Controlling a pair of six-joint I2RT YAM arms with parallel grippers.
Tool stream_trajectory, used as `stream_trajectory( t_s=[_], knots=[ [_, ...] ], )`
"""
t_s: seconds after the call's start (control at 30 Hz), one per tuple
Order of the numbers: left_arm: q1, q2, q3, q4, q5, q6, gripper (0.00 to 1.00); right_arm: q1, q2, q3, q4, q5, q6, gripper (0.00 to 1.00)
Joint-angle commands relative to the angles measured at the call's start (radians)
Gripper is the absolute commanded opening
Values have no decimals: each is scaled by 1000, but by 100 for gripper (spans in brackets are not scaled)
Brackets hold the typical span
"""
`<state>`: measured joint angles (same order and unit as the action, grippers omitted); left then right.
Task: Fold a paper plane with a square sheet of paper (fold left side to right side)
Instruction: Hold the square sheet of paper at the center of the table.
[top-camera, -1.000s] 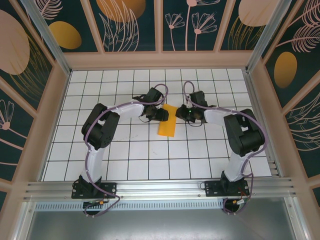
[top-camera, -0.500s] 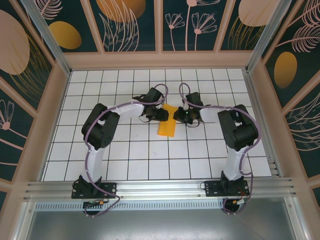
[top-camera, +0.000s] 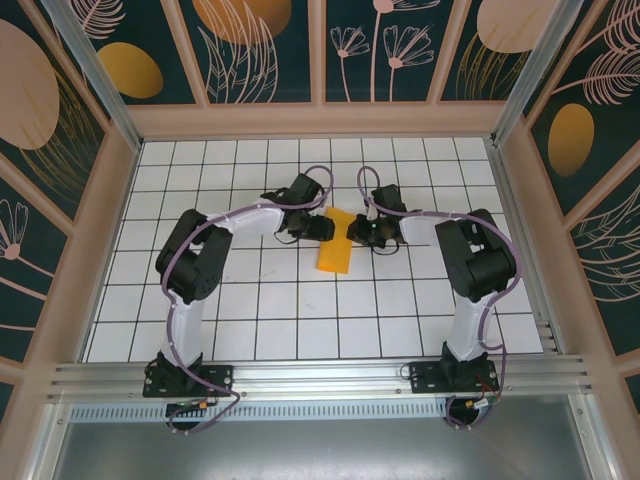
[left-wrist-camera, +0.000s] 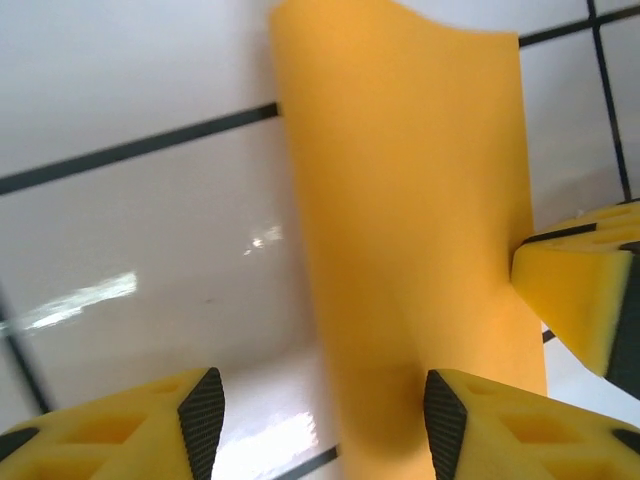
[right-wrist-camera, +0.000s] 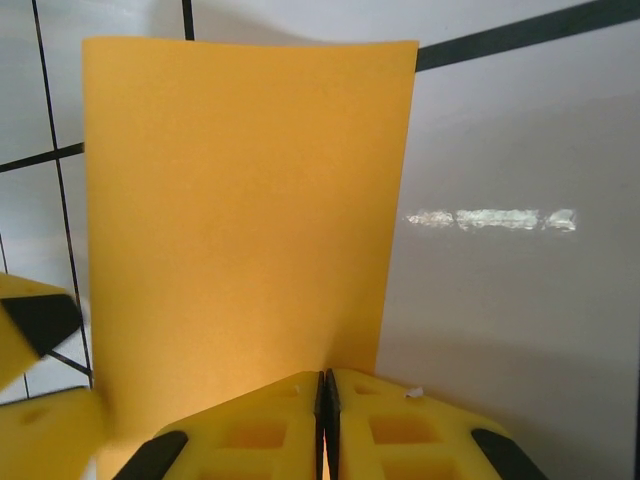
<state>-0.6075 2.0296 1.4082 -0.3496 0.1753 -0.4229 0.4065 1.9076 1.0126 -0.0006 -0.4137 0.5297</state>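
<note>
The square sheet of paper (top-camera: 335, 252) lay in the middle of the table (top-camera: 250, 300), between both arms. The right end effector (right-wrist-camera: 325, 388) was clenched, it seemed on the paper's edge. The left end effector (left-wrist-camera: 322, 405) was released, wide apart. It would be best to press slowly and keep the edges lined up. The pinched edge was hidden.

There is one thin orange-yellow sheet of paper (top-camera: 335, 252) (a narrow strip). There are two two-finger grippers, the left gripper (top-camera: 324, 229) and the right gripper (top-camera: 356, 231).

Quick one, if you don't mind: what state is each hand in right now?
Left hand: open, astride the edge of the sheet of paper.
Right hand: closed, tips against it; whether it grips cannot be told.
</note>
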Motion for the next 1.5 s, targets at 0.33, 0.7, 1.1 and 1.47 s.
stream_trajectory(
  t_s=[0.33,0.7,1.1,1.47],
  knots=[
    [6,-164,-142,205,298,-88,52,-3,68,-28,-83,22,-13,15],
    [3,-64,-177,280,381,-112,50,-3,67,-23,-85,25,-11,15],
    [1,-4,-207,213,256,-73,48,-2,59,-20,-95,33,-17,15],
    [2,9,-234,210,224,-65,46,-7,-16,-26,-22,-43,-35,15]
  ],
)
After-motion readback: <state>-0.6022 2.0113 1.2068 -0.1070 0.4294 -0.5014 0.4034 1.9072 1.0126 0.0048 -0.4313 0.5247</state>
